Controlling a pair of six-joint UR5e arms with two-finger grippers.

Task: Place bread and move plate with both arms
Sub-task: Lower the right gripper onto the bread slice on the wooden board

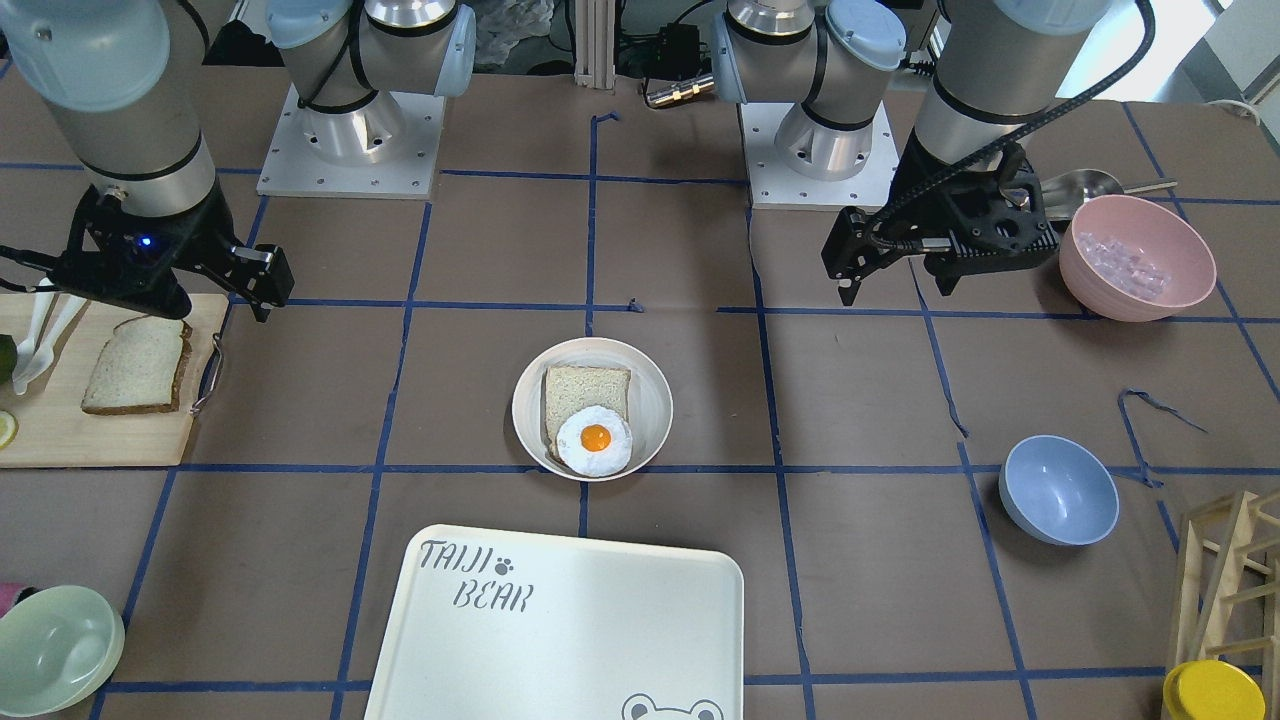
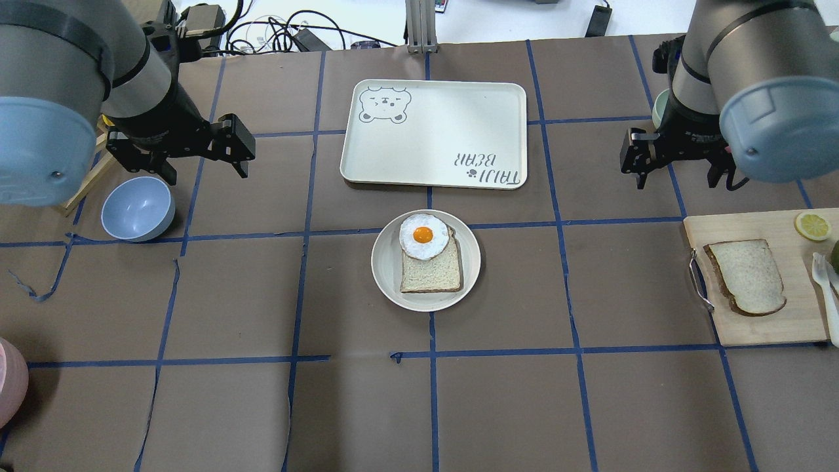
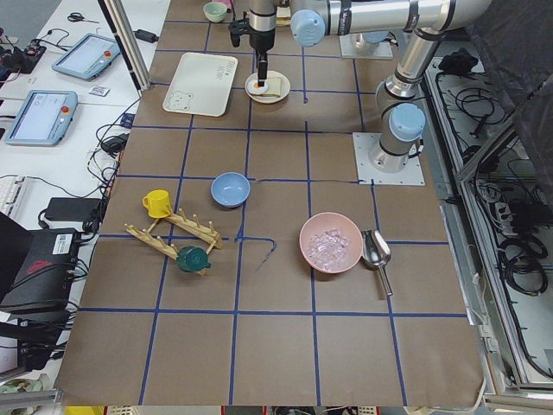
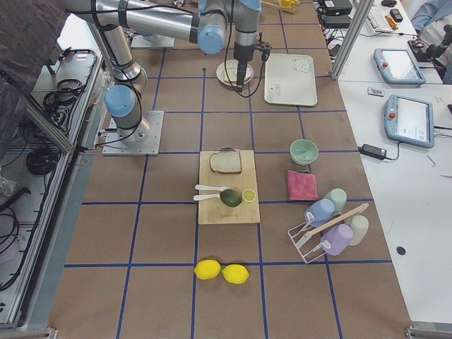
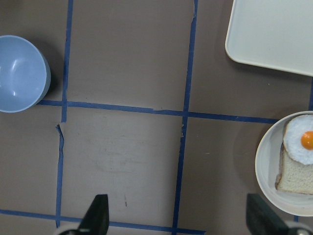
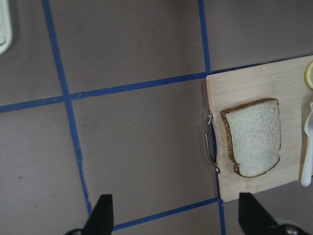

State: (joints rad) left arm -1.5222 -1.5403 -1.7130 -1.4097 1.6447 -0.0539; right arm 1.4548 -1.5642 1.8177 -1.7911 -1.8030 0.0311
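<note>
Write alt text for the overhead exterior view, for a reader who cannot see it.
A cream plate with an egg-topped slice sits mid-table. The left gripper and right gripper hover open at either side; the bread lies on a wooden board at right.

Both arms are built of silver-grey tubes with light-blue joint caps. The left arm (image 1: 985,80) and right arm (image 1: 120,110) are each bolted through a square white base plate (image 1: 285,180) ringed with small screws. A black ribbed cable (image 1: 1050,120) is run down the left arm. Black fingers (image 5: 98,218) are fitted, and a blue light (image 1: 147,241) is lit at the right wrist.
</note>
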